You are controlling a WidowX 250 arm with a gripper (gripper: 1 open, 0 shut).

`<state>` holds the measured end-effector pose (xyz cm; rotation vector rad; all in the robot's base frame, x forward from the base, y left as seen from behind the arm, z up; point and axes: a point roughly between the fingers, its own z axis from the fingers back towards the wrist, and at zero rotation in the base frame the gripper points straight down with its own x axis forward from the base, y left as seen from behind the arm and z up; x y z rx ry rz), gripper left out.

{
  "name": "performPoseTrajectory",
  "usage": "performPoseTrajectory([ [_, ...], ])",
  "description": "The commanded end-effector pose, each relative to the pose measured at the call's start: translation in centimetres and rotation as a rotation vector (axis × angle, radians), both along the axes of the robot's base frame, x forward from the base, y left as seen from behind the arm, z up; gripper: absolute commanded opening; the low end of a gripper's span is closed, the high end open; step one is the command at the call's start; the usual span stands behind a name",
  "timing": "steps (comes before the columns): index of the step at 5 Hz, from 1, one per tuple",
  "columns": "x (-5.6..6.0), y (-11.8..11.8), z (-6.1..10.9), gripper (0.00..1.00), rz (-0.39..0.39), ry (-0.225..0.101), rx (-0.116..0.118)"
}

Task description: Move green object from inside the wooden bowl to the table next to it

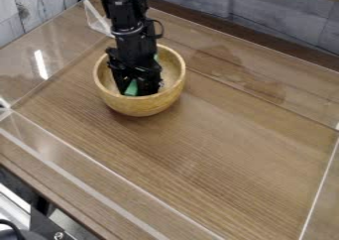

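The wooden bowl [141,89] sits at the back left of the table [225,135]. My gripper [134,82] reaches straight down into the bowl, its black fingers [119,77] close on either side of the green object [133,87]. Only a small strip of green shows between the fingers, low inside the bowl. The picture does not show whether the fingers press on the block.
Clear plastic walls [34,60] run along the table's edges. A grey plank wall stands behind the table. Bare wood-grain surface lies to the right of and in front of the bowl.
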<state>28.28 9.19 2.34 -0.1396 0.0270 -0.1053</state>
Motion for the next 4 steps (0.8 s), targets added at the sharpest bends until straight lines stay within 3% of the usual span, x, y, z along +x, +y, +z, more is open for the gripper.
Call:
performPoseTrajectory([
  [1,0.8,0.9,-0.2,0.0,0.071,-0.007,-0.006],
  [4,1.4,2.4,-0.4,0.0,0.099,0.002,-0.028],
])
